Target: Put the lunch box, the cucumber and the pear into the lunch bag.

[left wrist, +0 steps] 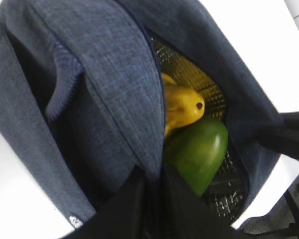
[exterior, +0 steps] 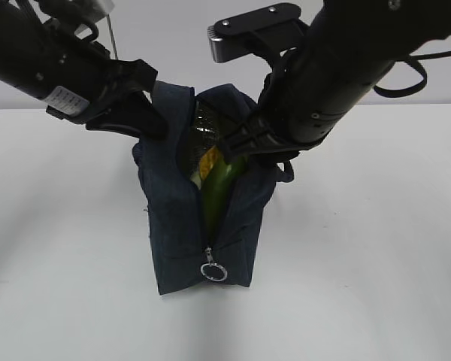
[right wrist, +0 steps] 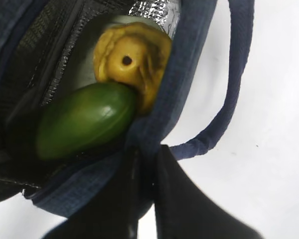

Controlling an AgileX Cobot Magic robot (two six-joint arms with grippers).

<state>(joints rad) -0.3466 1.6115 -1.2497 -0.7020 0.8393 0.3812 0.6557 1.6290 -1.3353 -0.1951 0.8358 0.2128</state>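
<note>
Clamping lunch bag (exterior: 195, 226) edges, both end effectors; wrist views reveal pear (right wrist: 134, 59) touching cucumber (right wrist: 84, 119).

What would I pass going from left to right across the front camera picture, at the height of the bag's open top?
Left arm → lunch bag → cucumber visible through its opening → right arm.

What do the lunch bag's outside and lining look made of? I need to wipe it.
Lunch bag: outside looks like woven navy fabric, matte, with visible weave and stitched seams. Lining: apparently silver foil, shiny and finely gridded.
</note>
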